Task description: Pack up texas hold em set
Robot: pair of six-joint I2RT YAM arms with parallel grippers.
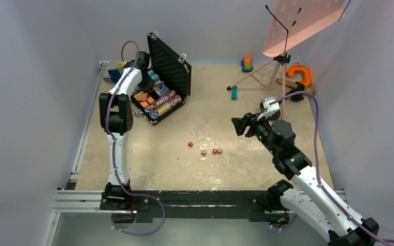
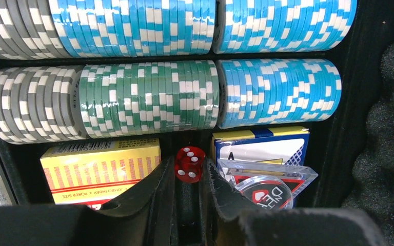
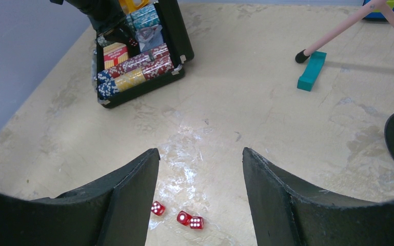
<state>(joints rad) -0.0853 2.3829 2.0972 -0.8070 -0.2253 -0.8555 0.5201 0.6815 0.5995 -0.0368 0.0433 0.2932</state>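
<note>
The black briefcase (image 1: 170, 64) stood open at the far left of the table (image 1: 246, 169), with its foam-lined lid upright. Inside it, the left gripper (image 2: 190, 177) had its fingertips closed on a red die (image 2: 189, 164), low in the gap between a yellow-and-red card box (image 2: 100, 164) and a blue card box (image 2: 260, 146). A clear-wrapped round disc (image 2: 267, 187) lay against the blue box. Just beyond these lay rows of chips on edge: grey-and-white (image 2: 31, 105), green (image 2: 149, 97) and light blue (image 2: 277, 92).

Four more red dice (image 1: 203, 152) lay loose at mid-table, well apart from the case. The right gripper (image 3: 201, 156) hung high to the right of them with its fingers spread and nothing between them.

Farther right stood a pink music stand (image 1: 302, 23) with a teal block (image 1: 234, 93) near one foot. Toy blocks (image 1: 246, 63) sat at the far edge.
</note>
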